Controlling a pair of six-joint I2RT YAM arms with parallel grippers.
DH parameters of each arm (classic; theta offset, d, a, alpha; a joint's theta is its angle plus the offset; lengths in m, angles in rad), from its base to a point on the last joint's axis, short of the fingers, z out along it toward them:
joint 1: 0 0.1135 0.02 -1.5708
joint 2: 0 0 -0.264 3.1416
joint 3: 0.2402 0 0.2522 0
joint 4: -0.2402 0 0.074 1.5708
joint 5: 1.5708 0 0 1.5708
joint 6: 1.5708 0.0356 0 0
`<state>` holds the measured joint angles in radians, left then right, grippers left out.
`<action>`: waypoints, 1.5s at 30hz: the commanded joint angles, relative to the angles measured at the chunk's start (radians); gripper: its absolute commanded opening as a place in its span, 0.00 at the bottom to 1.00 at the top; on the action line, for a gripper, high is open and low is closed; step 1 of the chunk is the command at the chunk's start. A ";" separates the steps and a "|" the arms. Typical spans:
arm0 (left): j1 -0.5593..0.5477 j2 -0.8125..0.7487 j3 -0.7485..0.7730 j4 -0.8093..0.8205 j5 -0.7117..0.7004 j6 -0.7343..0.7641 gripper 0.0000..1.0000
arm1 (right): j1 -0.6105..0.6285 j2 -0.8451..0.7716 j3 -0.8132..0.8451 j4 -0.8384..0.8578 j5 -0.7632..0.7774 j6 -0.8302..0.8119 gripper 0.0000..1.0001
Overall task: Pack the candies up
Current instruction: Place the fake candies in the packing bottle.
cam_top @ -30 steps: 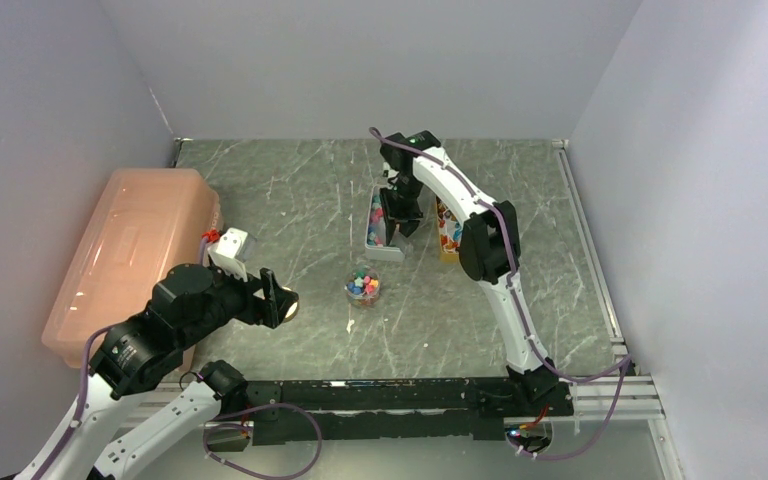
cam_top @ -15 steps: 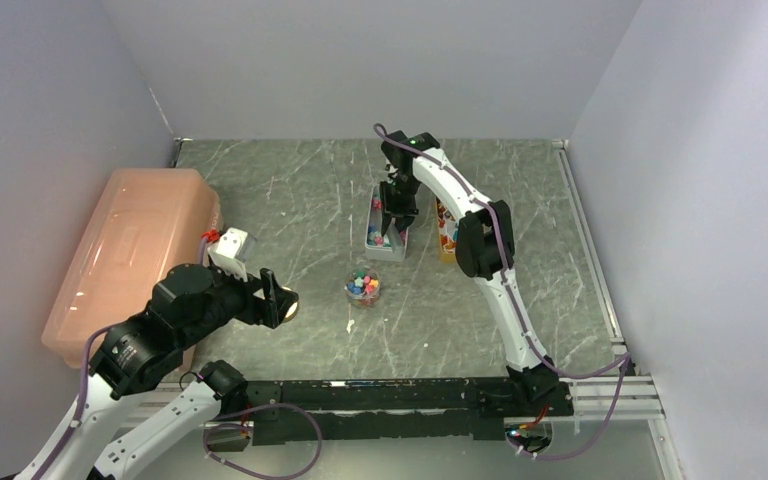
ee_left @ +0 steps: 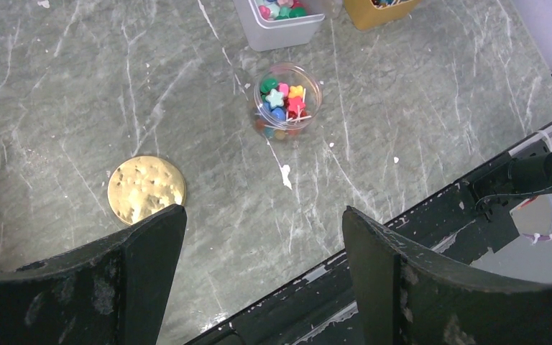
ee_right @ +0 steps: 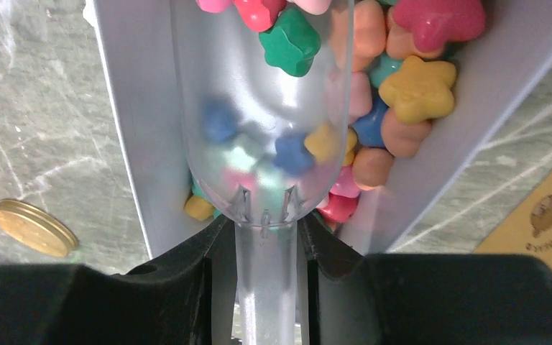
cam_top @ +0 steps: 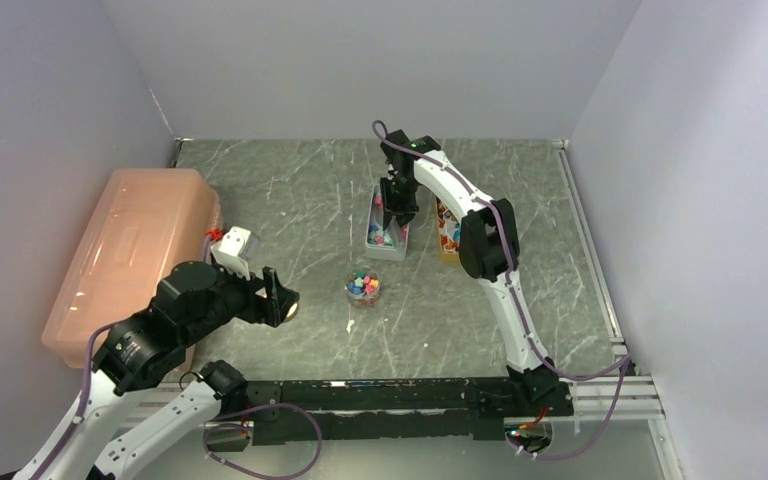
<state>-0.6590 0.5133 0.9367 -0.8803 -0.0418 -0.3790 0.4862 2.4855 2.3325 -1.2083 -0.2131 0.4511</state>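
Your right gripper (ee_right: 266, 269) clamps the clear plastic scoop (ee_right: 259, 136), bowl seemingly on the star-shaped coloured candies (ee_right: 417, 90); your left gripper (ee_left: 262, 219) gapes wide, round gold lid (ee_left: 146, 189) at nine o'clock.

The right gripper (ee_right: 266, 248) has drifted down and slightly back, still over the grey tray, and its clear scoop (ee_right: 262, 108) now sits over the candies (ee_right: 417, 86). The left gripper (cam_top: 279, 298) has stayed still.

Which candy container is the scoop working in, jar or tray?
The grey rectangular tray: the scoop in the right gripper sits inside it. The round jar stands apart.
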 commanded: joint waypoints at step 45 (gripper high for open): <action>-0.004 0.097 0.011 0.023 -0.040 -0.009 0.84 | 0.206 -0.794 -0.838 0.452 0.388 -0.240 0.00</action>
<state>-0.6590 0.6106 0.9367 -0.8806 -0.0601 -0.3813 0.6666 1.7905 1.5440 -0.8181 0.1097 0.2371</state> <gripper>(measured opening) 0.846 0.337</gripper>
